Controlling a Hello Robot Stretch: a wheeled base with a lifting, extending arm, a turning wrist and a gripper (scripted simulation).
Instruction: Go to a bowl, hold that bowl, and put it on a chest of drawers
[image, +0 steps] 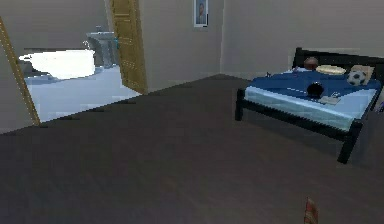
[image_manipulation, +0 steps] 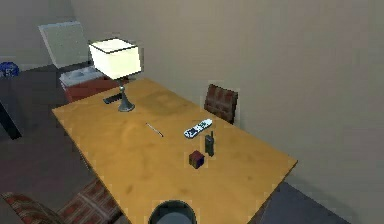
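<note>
- Arm side view: 1 dark, round bowl sits on the wooden counter at its near edge. The bottom edge of the picture cuts it off.
- The bowl stands upright with its mouth facing up. It is round, so it has no long axis to name.
- The state of the tool cannot be told, nor can how the bowl lies relative to it.
- Also on the counter, all well apart from the bowl:
  - 1 lamp with a glowing white shade, toward the far left end
  - 1 flat dark thing just beside the lamp's base
  - 1 thin pen-like stick near the middle
  - 1 pale remote-like slab
  - 1 small dark upright thing next to the slab
  - 1 small dark-red cube, the nearest of these to the bowl
- 2 chairs stand at the counter: 1 chair back on the far side and 1 striped chair at the near left corner.
- 1 red box lies beyond the counter's left end.
- Forward view: 1 dark-framed bed with a blue cover stands on the right. It carries 1 pillow, 1 black-and-white ball and 1 brownish ball.
- 1 picture hangs on the far wall.
- 1 wood-framed doorway on the left opens onto 1 white bathtub.
</note>
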